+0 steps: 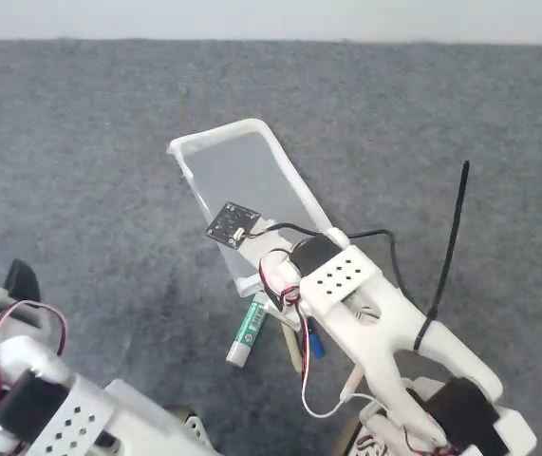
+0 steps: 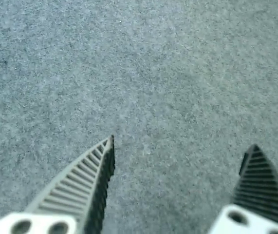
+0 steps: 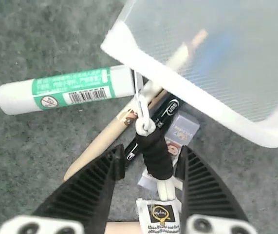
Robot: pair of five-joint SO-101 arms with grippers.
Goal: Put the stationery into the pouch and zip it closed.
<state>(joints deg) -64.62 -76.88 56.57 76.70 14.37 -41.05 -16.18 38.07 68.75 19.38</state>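
Note for you: in the high view the right arm covers the near end of the pouch and most of the stationery. The glue stick pokes out partly. In the right wrist view, the pouch wall blurs the far end of the pencil and something blue. The zip pull half hides a small printed block. The picture corner cuts off the left arm.

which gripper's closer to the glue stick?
Right. The right gripper sits just beside the glue stick; the left gripper is off to the side over bare carpet.
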